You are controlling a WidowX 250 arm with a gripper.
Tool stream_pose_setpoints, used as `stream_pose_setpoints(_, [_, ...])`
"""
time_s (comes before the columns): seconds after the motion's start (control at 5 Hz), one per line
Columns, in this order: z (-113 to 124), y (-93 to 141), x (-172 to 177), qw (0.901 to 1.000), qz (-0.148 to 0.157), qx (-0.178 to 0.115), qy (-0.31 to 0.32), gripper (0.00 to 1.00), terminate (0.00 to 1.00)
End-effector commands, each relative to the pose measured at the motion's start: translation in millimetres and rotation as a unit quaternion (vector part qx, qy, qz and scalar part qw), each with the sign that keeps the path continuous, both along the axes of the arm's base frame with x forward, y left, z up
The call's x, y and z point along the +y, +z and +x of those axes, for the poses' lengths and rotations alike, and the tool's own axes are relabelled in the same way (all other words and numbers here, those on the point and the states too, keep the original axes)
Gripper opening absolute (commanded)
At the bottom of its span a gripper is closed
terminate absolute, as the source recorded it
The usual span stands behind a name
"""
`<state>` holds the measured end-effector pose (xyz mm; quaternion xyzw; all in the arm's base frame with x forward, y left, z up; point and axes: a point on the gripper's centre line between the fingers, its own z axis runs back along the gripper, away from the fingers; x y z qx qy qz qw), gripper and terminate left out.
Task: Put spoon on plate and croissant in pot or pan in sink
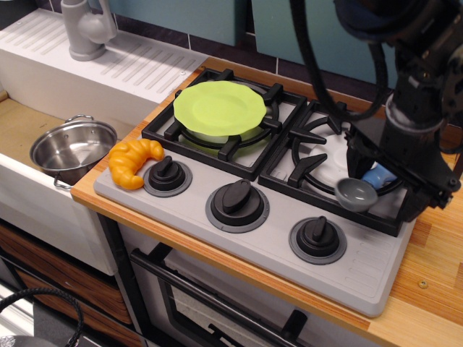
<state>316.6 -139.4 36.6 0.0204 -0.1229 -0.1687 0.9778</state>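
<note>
The black claw (383, 177) is down over the right burner grate (340, 170) of the grey stove (268, 217), its two fingers on either side of the light-blue handle of the spoon (358, 191), but I cannot tell if they already press it. The lime-green plate (219, 108) lies on the left grate. The orange croissant (134, 160) lies on the stove's left front corner, and the steel pot (71, 148) stands left of the stove in the sink (29, 123).

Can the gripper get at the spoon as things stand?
Probably yes. The gripper is down over the spoon on the right burner grate, its jaws either side of the blue handle. Nothing else lies around the spoon. Whether the jaws have closed on it cannot be told.
</note>
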Motion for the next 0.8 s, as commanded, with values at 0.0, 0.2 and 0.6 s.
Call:
stream_pose_setpoints(0.0, [5.1,12.1,-6.0,0.9996,-0.017,-0.022,-0.007,0.00,0.00])
stream_pose_setpoints(0.2, [6.5,22.1,-6.7,0.9997,-0.018,-0.016,-0.004,0.00,0.00])
stream_pose_setpoints(0.6, [12.9,37.5,-5.3,0.9996,-0.025,-0.012,-0.010,0.00,0.00])
